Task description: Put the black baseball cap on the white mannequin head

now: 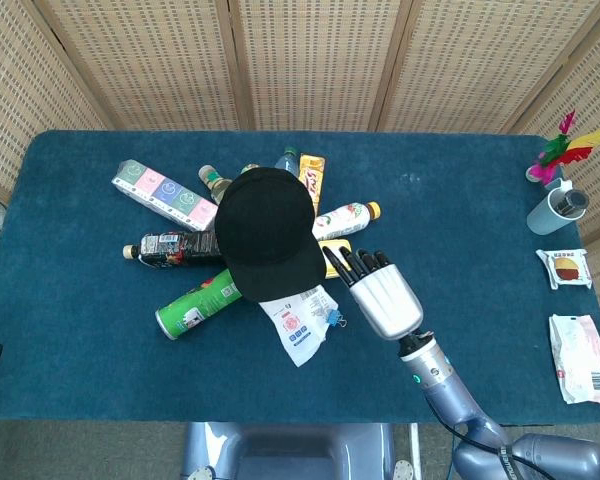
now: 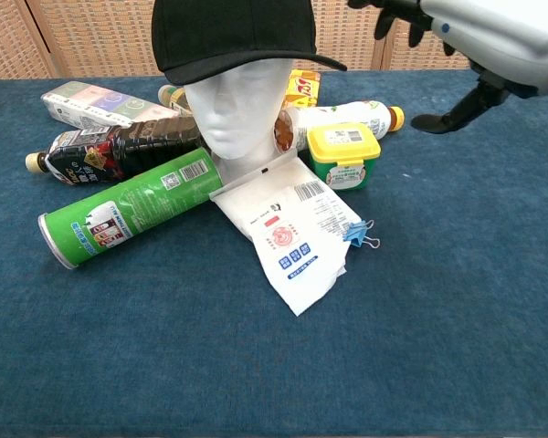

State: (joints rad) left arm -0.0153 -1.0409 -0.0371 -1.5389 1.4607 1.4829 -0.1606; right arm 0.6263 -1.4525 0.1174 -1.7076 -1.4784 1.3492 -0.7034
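Observation:
The black baseball cap point(image 1: 266, 228) point(image 2: 234, 38) sits on the white mannequin head point(image 2: 233, 108), its brim pointing toward the table's front. From above, the cap hides the head entirely. My right hand point(image 1: 380, 298) point(image 2: 475, 41) hovers to the right of the cap, apart from it, with fingers spread and nothing in them. My left hand shows only at the left edge of the head view.
Around the mannequin lie a green can point(image 2: 123, 208), a dark bottle point(image 2: 110, 151), a white pouch with a blue clip point(image 2: 288, 233), a yellow-lidded tub point(image 2: 345, 153) and other bottles. At the right edge stand a cup point(image 1: 560, 208), a feather shuttlecock point(image 1: 558, 150) and snack packets point(image 1: 578, 345).

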